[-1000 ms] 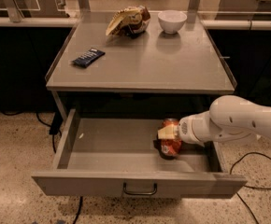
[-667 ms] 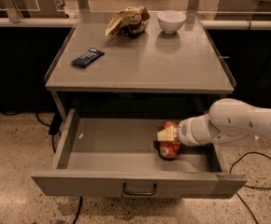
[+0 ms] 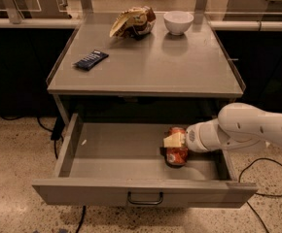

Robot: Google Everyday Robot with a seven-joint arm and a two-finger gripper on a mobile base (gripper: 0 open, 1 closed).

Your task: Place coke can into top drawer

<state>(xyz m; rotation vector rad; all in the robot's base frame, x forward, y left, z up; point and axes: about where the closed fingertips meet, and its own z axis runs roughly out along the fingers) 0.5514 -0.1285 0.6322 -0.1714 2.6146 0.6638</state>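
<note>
The top drawer is pulled out wide, its grey front panel and dark loop handle facing me. The red coke can stands inside the drawer at the right, on or just above the drawer floor. My gripper reaches in from the right on the white arm, and its pale fingers are starting to open around the can's upper part. The can's top shows above the fingers.
On the grey table top lie a dark blue snack bar, a crumpled chip bag and a white bowl. Black cables run on the speckled floor at right and under the drawer.
The arm and the can have shifted only slightly; the can sits a touch lower in the drawer. The grip has begun to open.
</note>
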